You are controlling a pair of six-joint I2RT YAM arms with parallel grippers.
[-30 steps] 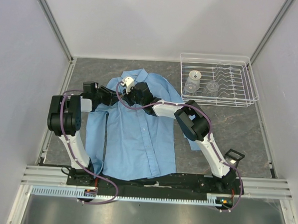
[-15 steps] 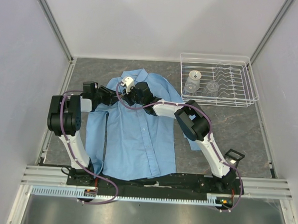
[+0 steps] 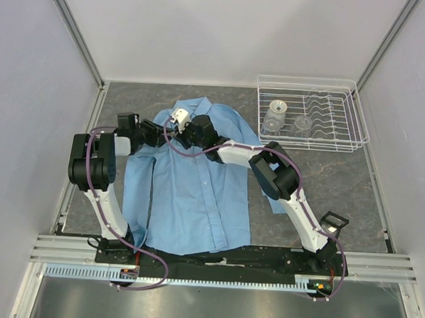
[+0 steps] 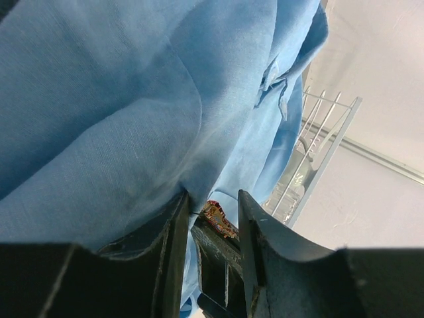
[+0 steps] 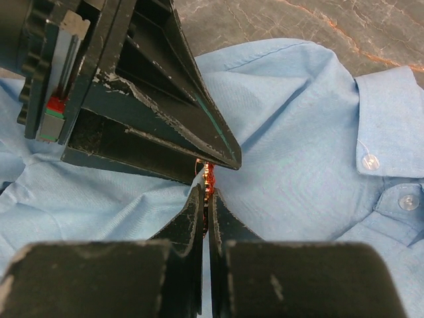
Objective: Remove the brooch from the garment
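The garment [image 3: 196, 194], a light blue button-up shirt, lies flat on the grey table with its collar at the far end. Both grippers meet at its left chest, just below the collar. My right gripper [image 5: 207, 189] is shut on the brooch [image 5: 210, 176], a tiny orange-red pin standing up from a pinched ridge of cloth [image 5: 298, 132]. My left gripper [image 4: 212, 199] is open, and its jaws straddle the right gripper's tips and the brooch [image 4: 219, 218]. Blue cloth [image 4: 99, 99] bunches against the outside of one left finger. In the top view the brooch is hidden under the grippers.
A white wire dish rack [image 3: 309, 80] holding clear glassware stands at the back right of the table, and its edge [image 4: 318, 152] shows behind the shirt. White collar buttons [image 5: 370, 161] lie right of the grip. Side walls close in the table.
Both grippers have risen slightly, staying together at the same spot on the shirt. The jaws have not visibly changed.
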